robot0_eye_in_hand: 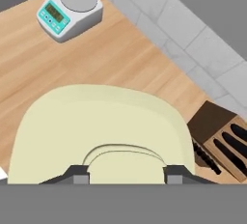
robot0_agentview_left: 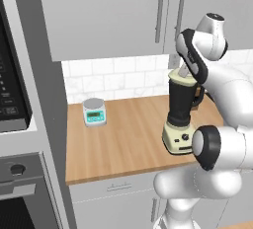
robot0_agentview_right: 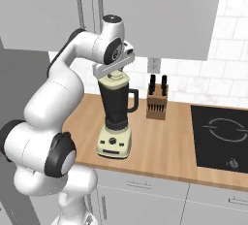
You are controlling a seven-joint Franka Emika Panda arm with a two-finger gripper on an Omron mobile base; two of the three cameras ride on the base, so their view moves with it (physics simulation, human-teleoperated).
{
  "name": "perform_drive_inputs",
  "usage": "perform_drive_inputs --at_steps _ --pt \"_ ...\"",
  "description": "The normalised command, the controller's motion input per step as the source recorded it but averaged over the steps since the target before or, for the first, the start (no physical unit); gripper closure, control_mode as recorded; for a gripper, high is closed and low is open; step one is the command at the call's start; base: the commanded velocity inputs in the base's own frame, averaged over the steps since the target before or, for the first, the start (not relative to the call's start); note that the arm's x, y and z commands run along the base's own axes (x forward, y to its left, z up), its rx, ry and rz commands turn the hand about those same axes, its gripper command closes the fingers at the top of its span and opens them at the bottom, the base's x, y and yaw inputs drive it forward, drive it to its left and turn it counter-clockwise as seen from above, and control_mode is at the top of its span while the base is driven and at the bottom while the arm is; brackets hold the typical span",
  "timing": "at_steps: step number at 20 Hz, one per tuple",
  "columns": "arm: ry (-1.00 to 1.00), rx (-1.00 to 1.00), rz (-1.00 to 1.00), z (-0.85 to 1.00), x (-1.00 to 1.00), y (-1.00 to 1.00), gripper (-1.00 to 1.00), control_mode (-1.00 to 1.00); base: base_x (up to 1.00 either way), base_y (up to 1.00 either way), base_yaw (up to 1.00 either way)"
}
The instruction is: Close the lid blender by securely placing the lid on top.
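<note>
Atop the blender (robot0_agentview_right: 115,117) jar, the hand (robot0_eye_in_hand: 126,174) with fingers either side of the lid (robot0_eye_in_hand: 96,126) knob, grip uncertain.

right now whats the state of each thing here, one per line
lid: on top of the blender jar, knob between the end effector fingertips
blender: upright on the counter, jar seated on its base, covered by the lid
end effector: directly above the lid, fingertips either side of the knob; grip unclear
scale: flat on the counter, display lit, pan bare
knife block: upright, knives in slots
</note>
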Motion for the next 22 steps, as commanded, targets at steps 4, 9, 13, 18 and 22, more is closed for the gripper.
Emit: perform_drive_inputs --at_steps 4,9,13,18,22 --pt "-0.01 0.00 0.00 -0.03 0.03 0.00 1.00 -1.00 0.00 0.00 0.00" --pt "0.00 -0.02 0.04 -0.25 -0.07 -0.02 1.00 -1.00 0.00 0.00 0.00" --pt "0.00 -0.08 0.08 -0.27 -0.11 -0.01 1.00 -1.00 0.00 0.00 0.00" --pt "0.00 -0.03 0.04 -0.06 0.00 0.01 1.00 -1.00 0.00 0.00 0.00" --pt "0.00 0.00 0.00 0.00 0.00 0.00 -1.00 -1.00 0.00 0.00 0.00"
